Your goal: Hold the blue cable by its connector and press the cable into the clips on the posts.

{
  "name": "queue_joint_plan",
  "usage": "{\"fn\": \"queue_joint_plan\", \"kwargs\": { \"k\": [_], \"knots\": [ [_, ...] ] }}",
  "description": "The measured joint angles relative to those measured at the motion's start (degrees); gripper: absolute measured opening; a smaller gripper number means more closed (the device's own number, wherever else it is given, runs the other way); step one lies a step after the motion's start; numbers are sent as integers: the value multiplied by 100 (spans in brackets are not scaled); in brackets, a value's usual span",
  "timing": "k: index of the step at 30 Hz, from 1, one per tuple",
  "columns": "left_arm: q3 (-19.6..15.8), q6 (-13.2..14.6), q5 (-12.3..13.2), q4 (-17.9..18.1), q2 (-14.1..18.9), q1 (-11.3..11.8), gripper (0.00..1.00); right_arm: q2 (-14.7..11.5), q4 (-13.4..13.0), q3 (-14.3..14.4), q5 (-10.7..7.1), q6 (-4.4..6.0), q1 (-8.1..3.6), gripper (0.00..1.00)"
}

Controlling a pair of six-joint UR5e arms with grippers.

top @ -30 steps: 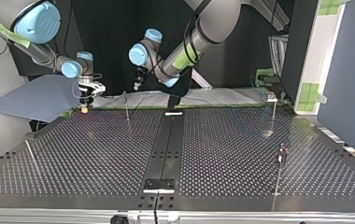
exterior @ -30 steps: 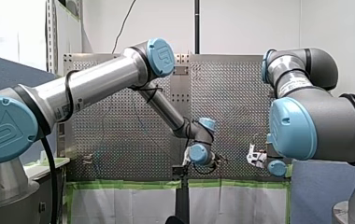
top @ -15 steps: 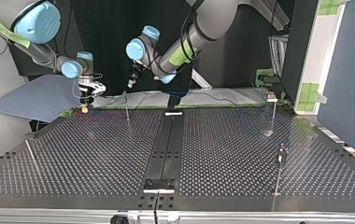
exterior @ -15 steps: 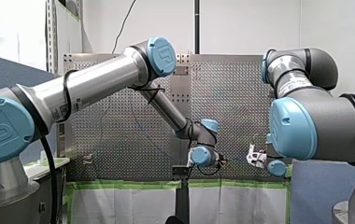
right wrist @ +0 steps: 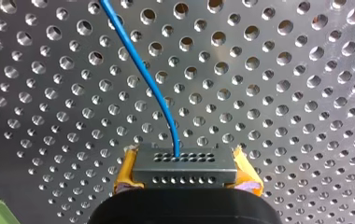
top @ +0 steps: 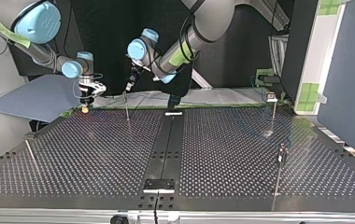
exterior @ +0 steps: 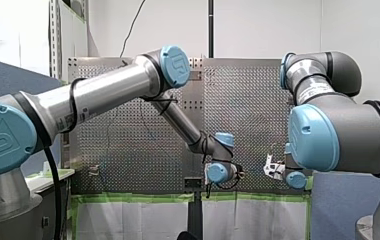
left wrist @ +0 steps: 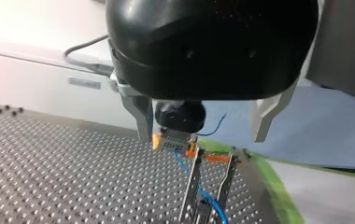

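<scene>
Clamping the connector (right wrist: 183, 167), my right gripper (right wrist: 185, 171) has the blue cable (right wrist: 138, 61) running ahead.

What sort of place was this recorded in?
Probably a robotics lab or test cell: my left arm and my right arm reach toward an upright perforated metal board with thin posts sticking out of it, green tape along its edge.

Connector (right wrist: 185, 164) between pads (right wrist: 125, 173) of right hand (right wrist: 185, 176), cable (right wrist: 143, 74) in front of upright board.
</scene>
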Motion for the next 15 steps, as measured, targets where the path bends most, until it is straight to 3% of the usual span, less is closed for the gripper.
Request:
{"fn": "queue_joint_plan", "kwargs": {
  "k": [5,15],
  "knots": [
    [100,-166,-69,33,-162,20,100,0,0,0,0,0,4,0],
    [197,-191,-73,-11,-339,13,100,0,0,0,0,0,42,0]
  ]
}}
